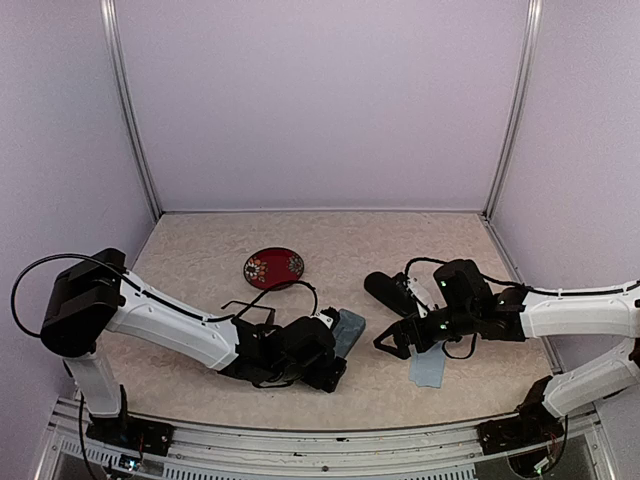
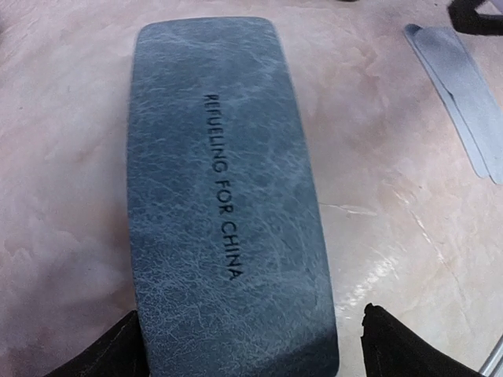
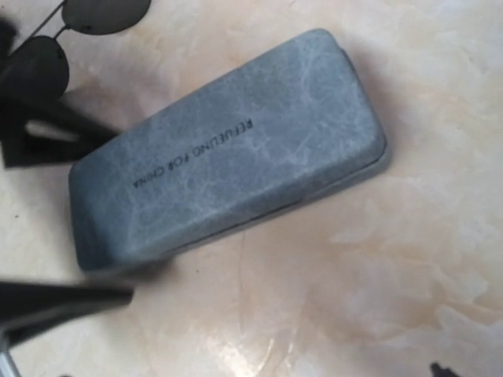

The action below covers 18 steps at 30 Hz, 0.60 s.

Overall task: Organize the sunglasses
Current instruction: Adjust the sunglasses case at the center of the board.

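Note:
The blue-grey rectangular case (image 2: 228, 196) lies closed on the table and also shows in the top view (image 1: 348, 330) and in the right wrist view (image 3: 228, 157). My left gripper (image 2: 251, 349) is open, with its fingers (image 2: 102, 353) on either side of the case's near end. My right gripper (image 3: 251, 338) is open and empty, just right of the case in the top view (image 1: 398, 338). The thin black-framed sunglasses (image 3: 71, 31) lie beyond the case by my left gripper (image 1: 325, 350). The reddish-brown pair is out of view.
A black oval case (image 1: 385, 290) lies behind my right gripper. A blue-grey cloth (image 1: 430, 365) lies under my right wrist and shows in the left wrist view (image 2: 464, 86). A red patterned plate (image 1: 273, 267) sits at the back centre. Walls close in the table.

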### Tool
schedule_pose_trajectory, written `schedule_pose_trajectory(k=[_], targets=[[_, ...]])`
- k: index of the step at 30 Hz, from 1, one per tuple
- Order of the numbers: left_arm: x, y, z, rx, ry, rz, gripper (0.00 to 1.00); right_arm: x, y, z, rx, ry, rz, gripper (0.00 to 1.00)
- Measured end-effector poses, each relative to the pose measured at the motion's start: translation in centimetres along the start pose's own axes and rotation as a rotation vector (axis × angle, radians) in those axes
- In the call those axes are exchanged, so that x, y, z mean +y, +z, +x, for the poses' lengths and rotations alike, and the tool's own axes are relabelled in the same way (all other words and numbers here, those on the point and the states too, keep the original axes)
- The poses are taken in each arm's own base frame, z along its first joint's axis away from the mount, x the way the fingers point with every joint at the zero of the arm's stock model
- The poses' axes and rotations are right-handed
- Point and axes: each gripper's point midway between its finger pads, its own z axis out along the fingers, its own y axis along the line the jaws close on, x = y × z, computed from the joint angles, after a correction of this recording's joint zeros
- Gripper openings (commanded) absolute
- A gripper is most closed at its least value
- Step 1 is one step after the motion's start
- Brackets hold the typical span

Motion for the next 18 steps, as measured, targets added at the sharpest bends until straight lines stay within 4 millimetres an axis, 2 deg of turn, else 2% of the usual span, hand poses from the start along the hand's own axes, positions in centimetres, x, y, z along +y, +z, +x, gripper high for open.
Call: schedule_pose_trajectory(k=[3, 8, 12, 15, 18], targets=[[-2.0, -0.3, 0.5, 0.006, 0.032, 0.048, 0.87, -0.3, 0.0, 0.0, -0.002, 0.002, 0.016, 0.97], [-7.4, -0.6, 0.8, 0.008, 0.121, 0.170, 0.87, -1.3, -0.2, 0.3, 0.016, 0.013, 0.078, 0.98], [-10.5, -1.4, 0.6, -0.017, 0.168, 0.263, 0.91, -1.8, -0.3, -0.5, 0.014, 0.017, 0.122, 0.98], [-11.1, -2.1, 0.8, -0.039, 0.193, 0.307, 0.94, -2.0, 0.1, -0.5, 0.026, 0.024, 0.133, 0.99], [-9.4, -3.4, 1.7, -0.047, 0.212, 0.304, 0.96, -2.4, 1.1, 0.6, 0.070, 0.045, 0.143, 1.00]])
